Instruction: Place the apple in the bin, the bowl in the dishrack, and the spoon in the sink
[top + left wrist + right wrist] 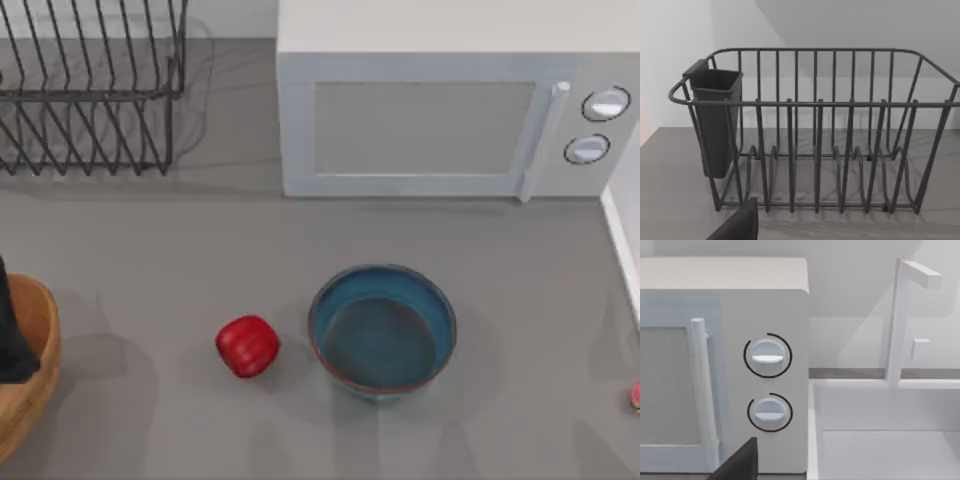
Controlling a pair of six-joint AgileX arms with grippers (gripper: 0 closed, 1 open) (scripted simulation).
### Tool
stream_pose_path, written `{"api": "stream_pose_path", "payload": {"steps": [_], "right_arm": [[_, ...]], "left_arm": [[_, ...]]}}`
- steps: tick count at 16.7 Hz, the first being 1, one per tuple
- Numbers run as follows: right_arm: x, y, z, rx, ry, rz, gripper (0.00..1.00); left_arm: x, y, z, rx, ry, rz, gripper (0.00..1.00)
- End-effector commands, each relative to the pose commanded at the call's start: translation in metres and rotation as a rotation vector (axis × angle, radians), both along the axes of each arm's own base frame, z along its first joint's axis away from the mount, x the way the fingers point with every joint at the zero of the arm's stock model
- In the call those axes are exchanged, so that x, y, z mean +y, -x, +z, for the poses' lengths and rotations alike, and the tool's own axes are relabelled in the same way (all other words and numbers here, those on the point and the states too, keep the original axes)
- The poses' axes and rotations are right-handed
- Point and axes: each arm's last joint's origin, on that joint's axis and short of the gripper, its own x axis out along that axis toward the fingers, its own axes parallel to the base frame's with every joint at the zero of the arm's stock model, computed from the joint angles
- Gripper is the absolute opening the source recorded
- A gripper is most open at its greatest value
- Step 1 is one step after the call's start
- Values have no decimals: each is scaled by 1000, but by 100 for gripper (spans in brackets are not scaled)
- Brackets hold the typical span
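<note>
None of the three placements is done. The apple rests on the counter just left of the bowl, apart from it; the bin is at the near left edge, the dishrack far left. What is probably the spoon is a pink tip at the right edge. We cannot tell either claw's state. We should descend vertically on the apple, clear of the bowl rim.

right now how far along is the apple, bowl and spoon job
Nothing looks done yet. The glossy red apple and the deep blue bowl sit on the grey table, the black wire dishrack holds no bowl, and the pink-red spoon tip lies at the right edge. Nothing is in hand. All three placements remain, including apple into the tan wooden bin.
</note>
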Motion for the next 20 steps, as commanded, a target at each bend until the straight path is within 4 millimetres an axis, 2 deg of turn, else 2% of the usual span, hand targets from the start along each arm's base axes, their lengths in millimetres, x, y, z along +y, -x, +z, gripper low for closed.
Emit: {"api": "stream_pose_path", "payload": {"steps": [4, 7, 10, 13, 15, 20], "right_arm": [[0, 0, 0, 0, 0, 0, 100], [0, 0, 0, 0, 0, 0, 100], [0, 0, 0, 0, 0, 0, 100], [0, 0, 0, 0, 0, 0, 100], [0, 0, 0, 0, 0, 0, 100], [0, 0, 0, 0, 0, 0, 100]], "left_arm": [[-2, 0, 5, 24, -4, -15, 100], [-8, -3, 25, 122, -20, -68, 100], [-19, -16, 50, 300, -59, -147, 100], [-39, -45, 69, 548, -136, -243, 100], [-59, -70, 74, 729, -209, -310, 100], [-125, -126, 58, 1123, -431, -459, 100]]}}
